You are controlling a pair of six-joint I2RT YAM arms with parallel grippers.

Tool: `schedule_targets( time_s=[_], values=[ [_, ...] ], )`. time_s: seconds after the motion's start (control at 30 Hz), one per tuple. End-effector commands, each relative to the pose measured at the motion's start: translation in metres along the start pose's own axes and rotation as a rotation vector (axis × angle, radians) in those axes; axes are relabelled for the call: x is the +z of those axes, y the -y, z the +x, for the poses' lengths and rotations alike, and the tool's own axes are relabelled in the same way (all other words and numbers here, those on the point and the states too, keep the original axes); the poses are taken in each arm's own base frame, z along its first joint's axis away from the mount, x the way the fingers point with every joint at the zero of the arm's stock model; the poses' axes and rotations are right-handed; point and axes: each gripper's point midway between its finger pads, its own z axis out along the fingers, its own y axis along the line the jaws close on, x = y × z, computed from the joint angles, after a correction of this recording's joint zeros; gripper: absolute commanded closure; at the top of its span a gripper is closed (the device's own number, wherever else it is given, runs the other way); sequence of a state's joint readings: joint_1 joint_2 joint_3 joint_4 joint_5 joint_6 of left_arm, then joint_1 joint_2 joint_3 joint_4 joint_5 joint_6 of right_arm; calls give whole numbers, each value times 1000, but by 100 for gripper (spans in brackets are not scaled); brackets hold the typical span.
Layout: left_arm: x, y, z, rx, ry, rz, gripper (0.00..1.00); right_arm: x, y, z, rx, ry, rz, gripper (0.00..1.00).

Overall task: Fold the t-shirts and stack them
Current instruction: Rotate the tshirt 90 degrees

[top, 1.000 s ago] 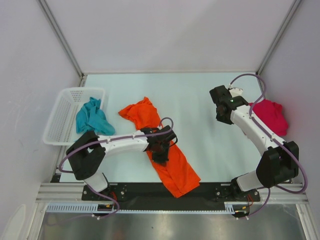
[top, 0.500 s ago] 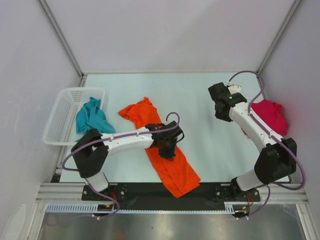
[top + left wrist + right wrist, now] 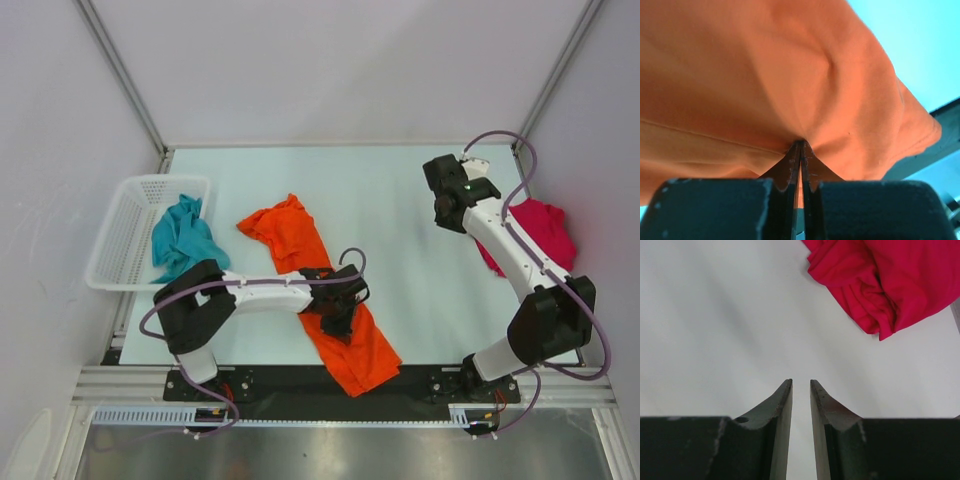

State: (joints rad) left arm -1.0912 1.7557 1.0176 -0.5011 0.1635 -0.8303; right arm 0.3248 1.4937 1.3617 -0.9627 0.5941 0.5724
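3 t-shirts lie apart on the desk (image 3: pixel 400 200). The orange t-shirt (image 3: pixel 290 235) is stretched into a long diagonal strip from the middle-left down to the near edge, which its lower end overhangs. At mid-length the closed fingers (image 3: pixel 789 167) of the left gripper (image 3: pixel 800 147) press on the cloth. The teal t-shirt (image 3: pixel 180 240) is crumpled, draped over the right rim of the white basket (image 3: pixel 110 240). The crimson t-shirt (image 3: pixel 548 232) sits bunched at the right edge.

No writing, label, brand or number can be read anywhere.
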Motion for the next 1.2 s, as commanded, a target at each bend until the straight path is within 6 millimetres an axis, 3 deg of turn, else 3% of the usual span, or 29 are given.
schedule_targets(
  time_s=[0.0, 0.03, 0.2, 0.37, 0.43, 0.57, 0.6, 0.63, 0.7, 0.77, 0.83, 0.87, 0.9, 0.93, 1.03, 1.07, 1.17],
  values=[
    [-11, -20, 48, -19, -111, -5, 94, -5, -7, -21, 27, 40, -22, 73],
    [-13, -32, 60, -31, -129, -23, 94, -5, -10, -23, 31, 42, -34, 73],
    [-36, -49, 91, -102, -142, 14, 94, -2, -30, -25, 15, 32, -65, 73],
    [-53, -52, 107, -128, -131, 52, 94, 1, -55, -20, -40, 19, -85, 73],
    [-60, -56, 109, -127, -116, 47, 94, 2, -75, -15, -71, 9, -117, 73],
    [-78, -64, 92, -112, -24, -41, 94, 4, -123, -12, -133, -6, -202, 73],
    [-87, -59, 79, -102, 26, -50, 94, 4, -134, -13, -140, -3, -223, 73],
    [-92, -57, 73, -97, 49, -60, 94, 16, -149, -5, -176, -28, -226, 73],
    [-104, -53, 64, -95, 82, -73, 94, 5, -180, -17, -205, -8, -292, 73],
    [-112, -57, 58, -104, 107, -99, 94, 12, -215, -21, -232, -15, -333, 73],
    [-120, -57, 50, -125, 147, -106, 94, 19, -234, -17, -269, -41, -349, 72],
    [-125, -60, 50, -136, 157, -114, 94, 31, -251, -2, -308, -80, -364, 72],
    [-129, -60, 48, -145, 173, -117, 94, 23, -266, -16, -289, -53, -414, 72],
    [-134, -62, 45, -170, 190, -127, 94, 21, -277, -17, -288, -56, -450, 70],
    [-156, -74, 36, -220, 279, -192, 95, 27, -308, -11, -276, -89, -556, 61],
    [-165, -90, 34, -233, 314, -266, 94, 24, -317, -7, -275, -111, -608, 51],
    [-202, -106, 19, -301, 465, -342, 94, 22, -338, -9, -250, -107, -709, 44]
  ],
)
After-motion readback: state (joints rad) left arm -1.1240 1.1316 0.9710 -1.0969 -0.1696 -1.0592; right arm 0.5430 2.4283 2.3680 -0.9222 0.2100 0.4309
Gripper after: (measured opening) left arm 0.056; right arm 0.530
